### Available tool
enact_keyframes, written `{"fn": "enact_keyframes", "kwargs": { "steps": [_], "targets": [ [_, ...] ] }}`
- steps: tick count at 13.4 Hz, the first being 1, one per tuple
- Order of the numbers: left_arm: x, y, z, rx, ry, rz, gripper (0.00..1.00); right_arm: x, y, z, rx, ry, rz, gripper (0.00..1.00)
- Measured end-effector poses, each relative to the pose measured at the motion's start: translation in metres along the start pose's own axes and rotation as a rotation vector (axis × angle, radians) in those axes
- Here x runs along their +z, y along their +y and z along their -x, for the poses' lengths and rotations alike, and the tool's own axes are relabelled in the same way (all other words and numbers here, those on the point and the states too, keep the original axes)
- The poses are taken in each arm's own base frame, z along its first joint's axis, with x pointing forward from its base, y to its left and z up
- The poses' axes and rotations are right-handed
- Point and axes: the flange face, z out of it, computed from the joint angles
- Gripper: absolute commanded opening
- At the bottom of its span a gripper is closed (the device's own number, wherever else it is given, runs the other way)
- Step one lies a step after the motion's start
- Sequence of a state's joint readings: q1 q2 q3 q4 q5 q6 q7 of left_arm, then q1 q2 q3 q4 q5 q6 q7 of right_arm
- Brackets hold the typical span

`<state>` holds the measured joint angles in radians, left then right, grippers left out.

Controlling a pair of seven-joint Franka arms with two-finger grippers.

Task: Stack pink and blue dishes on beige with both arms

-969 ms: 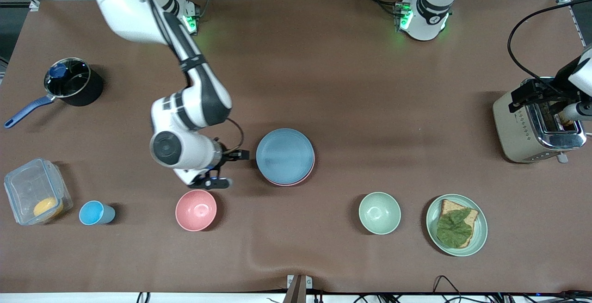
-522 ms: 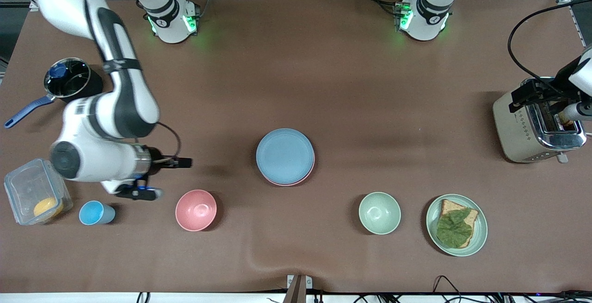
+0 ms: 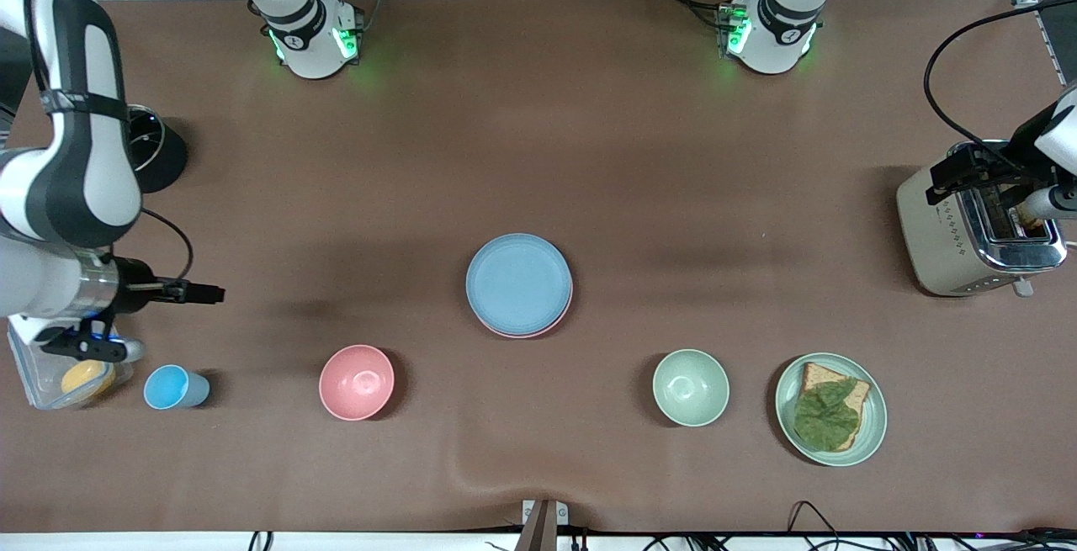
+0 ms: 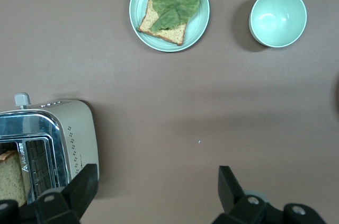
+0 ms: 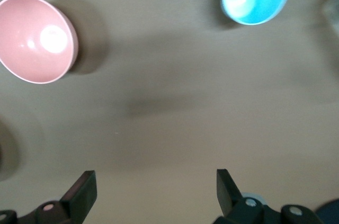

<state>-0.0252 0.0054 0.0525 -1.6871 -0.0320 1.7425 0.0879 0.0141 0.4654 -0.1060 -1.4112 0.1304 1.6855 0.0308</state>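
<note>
The right gripper [image 3: 126, 351], fingers [image 5: 85, 189] spread and empty, hangs over the worktop [image 3: 538, 156] by a clear box [image 3: 34, 383] and blue cup [image 3: 172, 388]. Mid-worktop, the blue plate [image 3: 518, 282] tops the pink plate [image 3: 562, 315]; no beige plate shows beneath. The left gripper [image 4: 156, 192], fingers [image 4: 229, 184] parted and empty, waits above the toaster [image 3: 968, 231].

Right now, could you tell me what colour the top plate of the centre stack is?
Light blue plate, clearest in the front view.
</note>
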Motion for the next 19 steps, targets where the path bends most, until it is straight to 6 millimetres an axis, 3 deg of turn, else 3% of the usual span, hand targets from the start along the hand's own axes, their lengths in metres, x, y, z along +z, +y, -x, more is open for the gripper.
{"fn": "enact_keyframes", "kwargs": {
  "steps": [4,8,11,15,19],
  "targets": [
    [0.000,-0.004,0.000,0.000,-0.001,-0.021,1.00,-0.060,-0.003,0.036,-0.013,0.065,-0.006,1.00],
    [-0.001,-0.007,0.000,0.002,-0.002,-0.041,1.00,-0.117,0.006,0.104,-0.013,0.079,-0.026,1.00],
    [-0.004,-0.007,0.000,0.002,0.005,-0.042,1.00,-0.134,0.009,0.145,-0.019,-0.001,-0.030,1.00],
    [-0.004,-0.006,-0.001,0.003,0.006,-0.043,1.00,-0.141,0.012,0.153,-0.025,0.009,0.012,1.00],
    [-0.005,-0.006,-0.002,0.003,0.008,-0.043,1.00,-0.142,-0.002,0.152,-0.062,0.026,0.049,1.00]
  ]
}}
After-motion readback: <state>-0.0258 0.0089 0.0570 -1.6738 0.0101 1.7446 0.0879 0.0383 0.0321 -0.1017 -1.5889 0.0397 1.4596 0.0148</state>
